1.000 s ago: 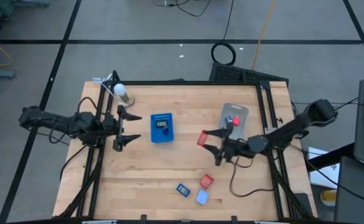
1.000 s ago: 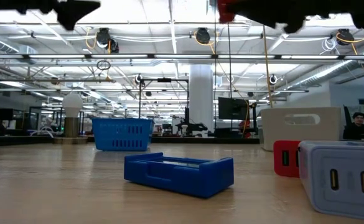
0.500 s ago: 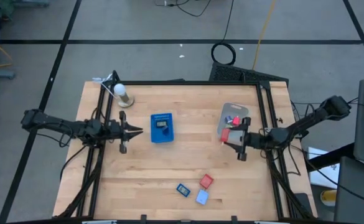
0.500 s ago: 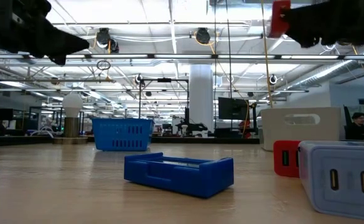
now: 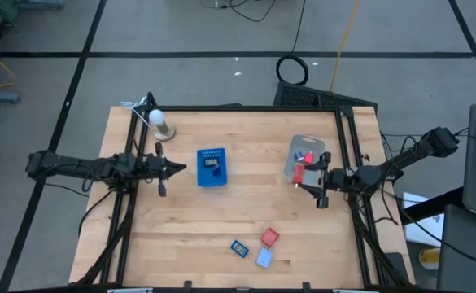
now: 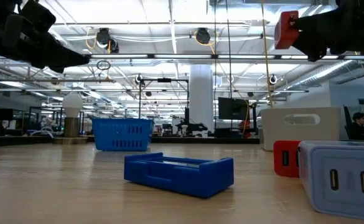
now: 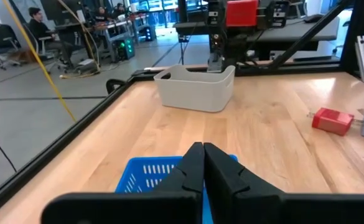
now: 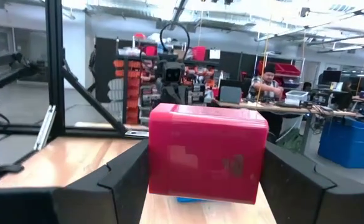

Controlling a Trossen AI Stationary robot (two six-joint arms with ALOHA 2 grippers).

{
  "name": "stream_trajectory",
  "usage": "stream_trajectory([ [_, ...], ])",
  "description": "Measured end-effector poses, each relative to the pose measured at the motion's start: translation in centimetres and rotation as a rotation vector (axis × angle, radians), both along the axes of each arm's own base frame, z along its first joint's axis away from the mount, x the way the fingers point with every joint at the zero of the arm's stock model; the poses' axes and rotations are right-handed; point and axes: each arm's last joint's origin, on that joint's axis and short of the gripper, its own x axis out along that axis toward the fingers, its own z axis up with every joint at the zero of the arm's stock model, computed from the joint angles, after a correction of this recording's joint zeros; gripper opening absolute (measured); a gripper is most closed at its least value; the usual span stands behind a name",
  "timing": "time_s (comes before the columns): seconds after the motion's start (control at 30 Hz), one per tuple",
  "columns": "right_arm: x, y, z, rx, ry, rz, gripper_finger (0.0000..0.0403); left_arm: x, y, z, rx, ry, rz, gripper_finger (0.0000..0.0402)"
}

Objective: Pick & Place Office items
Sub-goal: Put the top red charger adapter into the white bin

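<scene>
My right gripper is shut on a red block, one of the office items. It holds the block in the air over the near end of the translucent grey bin. My left gripper hovers shut and empty, just left of the blue basket; in its wrist view the fingers meet above the basket's rim. Another red piece, a light blue piece and a small blue tray lie flat on the table near its front edge. My right gripper pinches the red block between its two fingers, one on each opposite side face. The fingers lie about level and point toward the table's left. The block is lifted clear, high above the table top.
A white bulb-shaped object stands at the table's far left corner. The basket holds a dark item. Bare wood lies between the basket and the grey bin. Black frame rails run along the table's left and right edges.
My left gripper has shut on nothing beside the blue basket. My right gripper has carried the red block from the table's middle toward the right edge, to above the grey bin's near end, turning about its own axis on the way.
</scene>
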Motion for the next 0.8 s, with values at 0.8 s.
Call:
stream_trajectory([
  [0.8,0.7,-1.5,1.3,0.054,0.145,-0.099,0.0249,-0.2,0.2,-2.4,-0.052,-0.041,-0.040,0.0009],
])
